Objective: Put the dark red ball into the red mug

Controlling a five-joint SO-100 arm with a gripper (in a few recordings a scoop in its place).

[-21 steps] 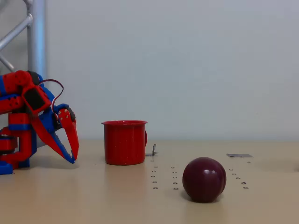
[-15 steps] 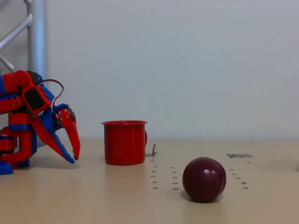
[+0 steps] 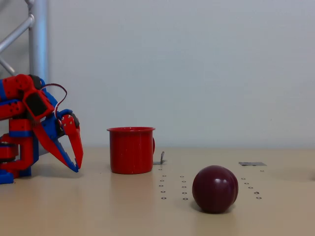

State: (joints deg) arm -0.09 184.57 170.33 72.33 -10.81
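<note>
The dark red ball (image 3: 215,189) rests on the tan table, in the foreground right of centre. The red mug (image 3: 131,150) stands upright behind and to its left, with only a sliver of its handle showing at its right side. My red and blue gripper (image 3: 77,166) hangs at the far left, well left of the mug, tips pointing down just above the table. Its fingers (image 3: 74,142) lie close together with nothing between them.
A metal pole (image 3: 38,39) rises behind the arm at the left. A small metal bracket (image 3: 159,159) sits just right of the mug, a flat grey plate (image 3: 252,163) lies at the back right, and rows of small holes (image 3: 172,187) dot the table.
The gripper fingers opened very slightly half a second ago and have shut again. Ball and mug have not moved.
</note>
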